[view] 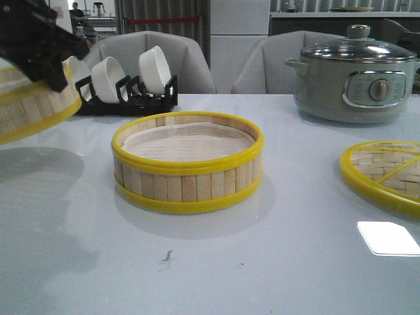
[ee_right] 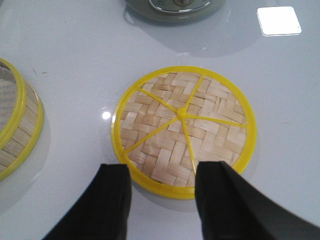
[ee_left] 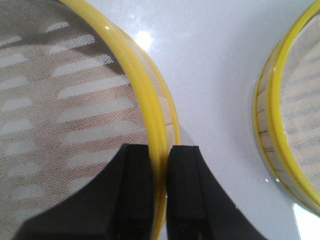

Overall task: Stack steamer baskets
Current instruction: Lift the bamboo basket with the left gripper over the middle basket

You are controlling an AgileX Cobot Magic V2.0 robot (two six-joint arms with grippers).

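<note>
Left gripper (ee_left: 160, 165): pinched the rim and wall of the held basket (ee_left: 75, 110), one finger (ee_left: 131, 190) inside over the white liner, the other outside; the fingers were pressed nearly together with only the yellow rim between them.
Held basket: in the front view it (view: 29, 108) hung tilted at the far left edge, clear of the worktop (view: 210, 262), with the black left arm above it and a soft shadow beneath.
Second basket (view: 188, 163): stood upright on the worktop near the centre, liner showing inside, yellow rims top and bottom, pale slats between; well apart from the held one in the front view. The left wrist view showed its rim (ee_left: 280, 115) across a strip of bare worktop.
Right gripper (ee_right: 162, 200): part open, holding nothing, touching nothing; it hovered above the near edge of the lid (ee_right: 184, 131).
Lid: flat, woven, yellow-rimmed with yellow spokes, lying on the worktop at the right (view: 387, 174), apart from the second basket (ee_right: 15, 125).
Pot (view: 354, 75): grey-green with a glass cover and a knob, at the far right of the worktop, beyond the lid.
Rack (view: 128, 95): black, holding white bowls (view: 155, 69) on edge, at the far left behind the second basket.
Chairs (view: 167, 59): grey, behind the worktop.
Glare (view: 388, 237): a bright square patch on the worktop, near right.
</note>
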